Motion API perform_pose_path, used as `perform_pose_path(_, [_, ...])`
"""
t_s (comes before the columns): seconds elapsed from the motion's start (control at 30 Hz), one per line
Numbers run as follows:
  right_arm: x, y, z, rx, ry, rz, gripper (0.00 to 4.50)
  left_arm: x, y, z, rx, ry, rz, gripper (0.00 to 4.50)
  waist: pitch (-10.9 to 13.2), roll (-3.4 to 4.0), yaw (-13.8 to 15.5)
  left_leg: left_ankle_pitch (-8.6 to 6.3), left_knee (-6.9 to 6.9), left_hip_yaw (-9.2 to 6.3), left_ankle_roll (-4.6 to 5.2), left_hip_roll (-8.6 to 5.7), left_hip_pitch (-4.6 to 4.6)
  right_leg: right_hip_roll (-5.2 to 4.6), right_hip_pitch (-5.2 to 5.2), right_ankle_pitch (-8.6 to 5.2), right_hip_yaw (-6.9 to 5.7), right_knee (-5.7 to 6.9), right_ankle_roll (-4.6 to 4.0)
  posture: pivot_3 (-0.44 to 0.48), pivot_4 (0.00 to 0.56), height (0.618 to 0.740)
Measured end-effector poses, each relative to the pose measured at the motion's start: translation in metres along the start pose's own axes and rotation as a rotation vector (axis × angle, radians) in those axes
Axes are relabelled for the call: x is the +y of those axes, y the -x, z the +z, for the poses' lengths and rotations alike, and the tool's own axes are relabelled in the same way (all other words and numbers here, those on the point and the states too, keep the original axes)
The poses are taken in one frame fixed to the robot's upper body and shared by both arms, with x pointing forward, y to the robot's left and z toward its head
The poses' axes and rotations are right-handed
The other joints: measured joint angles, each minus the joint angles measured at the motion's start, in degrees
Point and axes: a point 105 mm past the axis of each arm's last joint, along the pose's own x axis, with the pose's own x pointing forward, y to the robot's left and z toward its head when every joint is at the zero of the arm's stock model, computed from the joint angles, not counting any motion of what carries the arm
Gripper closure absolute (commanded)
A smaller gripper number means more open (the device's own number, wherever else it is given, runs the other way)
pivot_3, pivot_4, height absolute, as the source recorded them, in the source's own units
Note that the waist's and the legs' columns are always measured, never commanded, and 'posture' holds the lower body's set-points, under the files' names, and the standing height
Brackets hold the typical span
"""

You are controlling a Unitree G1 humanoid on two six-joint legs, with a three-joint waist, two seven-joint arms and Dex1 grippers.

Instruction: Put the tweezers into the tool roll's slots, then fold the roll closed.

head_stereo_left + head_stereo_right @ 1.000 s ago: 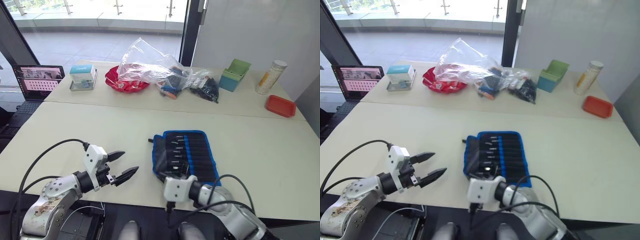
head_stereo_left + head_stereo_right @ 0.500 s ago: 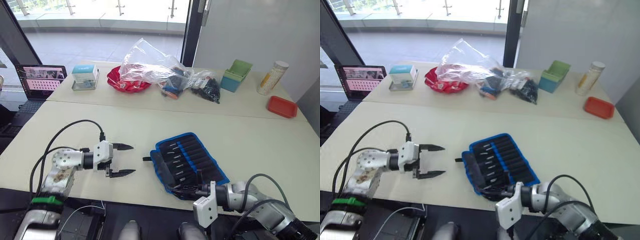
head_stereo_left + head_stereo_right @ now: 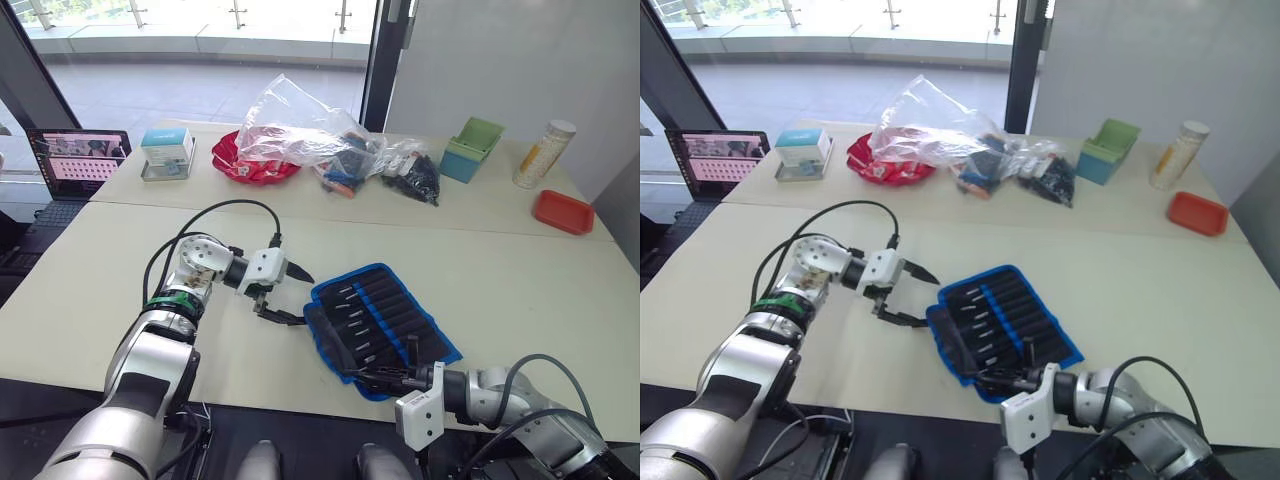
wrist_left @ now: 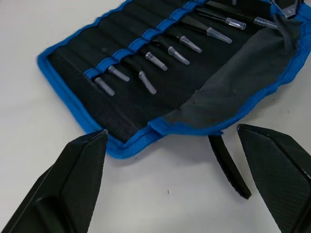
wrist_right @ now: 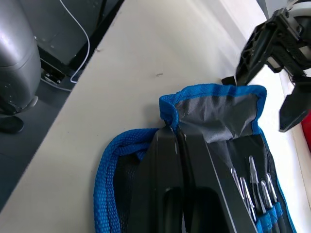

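The tool roll (image 3: 392,318) lies open and askew near the table's front edge, black with blue binding. Several tweezers (image 4: 171,51) sit in its slots (image 4: 127,59), clear caps on their tips. A grey flap (image 4: 238,80) folds over one side, and the short black strap (image 4: 227,164) sticks out beneath it. My left gripper (image 3: 304,300) is open, its fingers (image 4: 77,170) either side of the roll's left edge. My right gripper (image 5: 176,132) is shut on the blue binding at the roll's near edge.
A laptop sits beyond the table's left edge; the back table holds a small teal box (image 3: 167,150), a red bowl (image 3: 254,162), clear plastic bags (image 3: 312,130), a green box (image 3: 472,150), a bottle (image 3: 541,154) and a red tray (image 3: 564,212). Bare tabletop lies left and right of the roll.
My left gripper has swung right, up to the roll's left edge. The roll has turned and slid a little to the right, with the right gripper shut on its near edge.
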Motion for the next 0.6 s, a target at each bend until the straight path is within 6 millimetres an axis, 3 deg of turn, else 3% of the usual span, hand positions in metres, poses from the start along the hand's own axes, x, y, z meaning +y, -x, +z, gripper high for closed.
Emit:
perform_pose_path(0.3, [-0.001, 0.002, 0.002, 0.047, -0.03, -0.041, 4.49, 0.005, -0.021, 0.013, 0.014, -0.092, -0.074, 0.0, 0.0, -0.01, 0.1, 0.0, 0.03, -0.01, 0.0, -0.02, -0.02, -0.01, 0.02, -0.01, -0.01, 0.01, 0.02, 0.0, 0.15, 0.723])
perform_pose_path(0.4, [0.0, 0.002, 0.004, 0.052, -0.035, -0.042, 4.5, 0.004, -0.025, 0.013, 0.011, -0.088, -0.089, 0.79, 0.0, -0.01, -0.1, 0.0, 0.03, -0.01, 0.0, -0.01, 0.0, 0.0, 0.02, -0.01, -0.01, 0.02, 0.02, 0.0, 0.15, 0.723])
perform_pose_path(0.6, [0.001, 0.003, 0.003, 0.075, -0.04, -0.05, 4.5, 0.002, -0.026, 0.009, 0.022, -0.068, -0.099, 2.81, 0.0, -0.01, -0.1, 0.01, 0.03, -0.02, 0.0, -0.02, 0.01, 0.0, 0.03, -0.01, 0.0, 0.04, 0.02, 0.0, 0.15, 0.723])
